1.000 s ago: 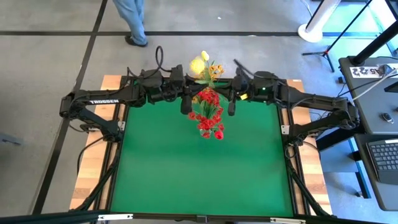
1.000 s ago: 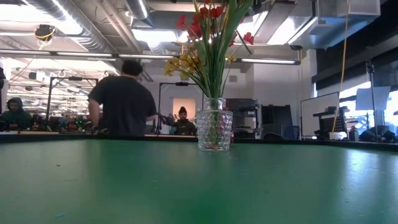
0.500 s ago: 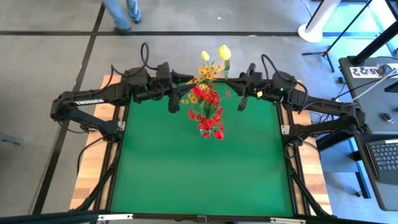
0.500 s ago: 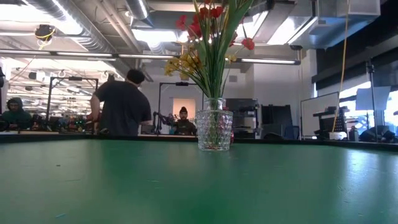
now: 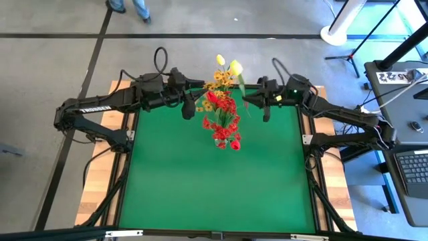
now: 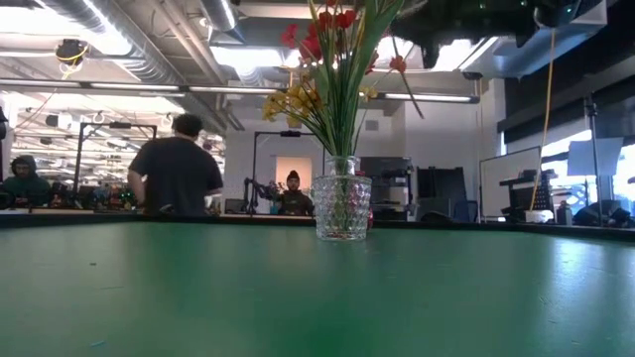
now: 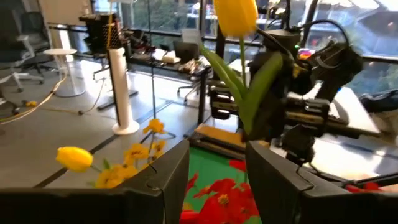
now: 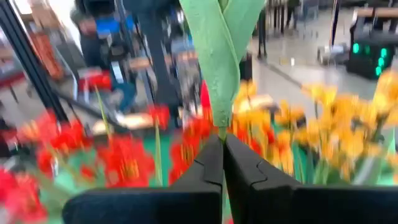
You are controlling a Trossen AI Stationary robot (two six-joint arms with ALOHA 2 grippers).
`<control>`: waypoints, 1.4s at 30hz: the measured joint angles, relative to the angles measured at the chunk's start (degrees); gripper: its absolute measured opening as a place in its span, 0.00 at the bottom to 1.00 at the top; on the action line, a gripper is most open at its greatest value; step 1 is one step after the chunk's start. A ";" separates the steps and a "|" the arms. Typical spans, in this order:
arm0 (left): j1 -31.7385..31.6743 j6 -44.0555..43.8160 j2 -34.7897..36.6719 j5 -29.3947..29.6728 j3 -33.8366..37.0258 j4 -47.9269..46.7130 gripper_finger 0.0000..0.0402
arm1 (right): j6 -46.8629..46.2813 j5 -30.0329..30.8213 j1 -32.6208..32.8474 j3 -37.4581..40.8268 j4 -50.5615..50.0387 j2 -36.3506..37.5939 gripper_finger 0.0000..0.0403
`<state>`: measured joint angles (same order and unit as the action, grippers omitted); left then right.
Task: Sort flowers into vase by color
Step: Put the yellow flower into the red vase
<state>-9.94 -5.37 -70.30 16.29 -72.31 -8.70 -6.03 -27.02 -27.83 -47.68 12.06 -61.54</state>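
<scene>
A cut-glass vase (image 6: 342,206) stands near the table's far edge. It holds red flowers (image 5: 224,124), yellow-orange sprays (image 5: 214,97) and one yellow tulip (image 5: 221,60). My right gripper (image 5: 251,102) is just right of the bunch, high above the table, shut on a second yellow tulip (image 5: 235,67). In the left wrist view that tulip (image 7: 236,15) shows ahead, with the right arm behind it. My left gripper (image 5: 189,107) hovers left of the bunch, open (image 7: 217,180) and touching nothing. My right gripper pinches the yellow tulip's thin green stem (image 8: 222,135) between its two fingers, just below the leaves (image 8: 217,56), lying across the stem. The tulip is lifted clear. Its bloom stands above the fingers and its lower stem (image 6: 412,89) hangs slanted, free above the table.
The green table mat (image 5: 214,181) spreads toward the near edge in front of the vase. A person (image 6: 174,174) walks in the room beyond the far edge. A desk with a keyboard (image 5: 411,167) stands right of the table.
Both grippers drew back from the bunch, the left toward the table's left, the right toward the right. The right one carried a yellow tulip away from the other flowers. It has since moved a little further from the vase, and the tulip's stem now shows in the low view.
</scene>
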 joint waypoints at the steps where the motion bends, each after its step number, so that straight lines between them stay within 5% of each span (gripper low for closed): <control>1: -0.24 -0.02 0.00 0.12 0.00 -0.39 0.38 | 1.42 0.15 0.02 0.00 -2.33 0.00 0.00; 7: -0.43 -0.09 0.00 1.34 0.00 -1.77 0.38 | 8.79 9.63 -1.44 0.02 -12.10 2.36 0.00; 15: -0.43 -0.04 0.00 3.56 0.00 -2.30 0.38 | 14.07 27.38 -2.53 0.02 -9.11 6.11 0.00; 26: -0.43 -0.13 0.00 4.16 0.00 -2.28 0.38 | 6.49 11.54 -3.33 5.28 20.10 -2.02 0.00; 34: -0.43 -0.49 0.00 4.16 0.00 -3.59 0.38 | 0.48 8.10 -4.20 14.41 50.80 -11.50 0.00; 42: -0.43 -1.81 0.00 4.14 -0.02 -6.18 0.38 | -2.61 9.39 -4.09 15.17 61.86 -21.56 0.00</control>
<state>-10.36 -7.17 -70.30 20.43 -72.34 -14.88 -8.64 -17.63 -31.92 -32.51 73.92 -83.10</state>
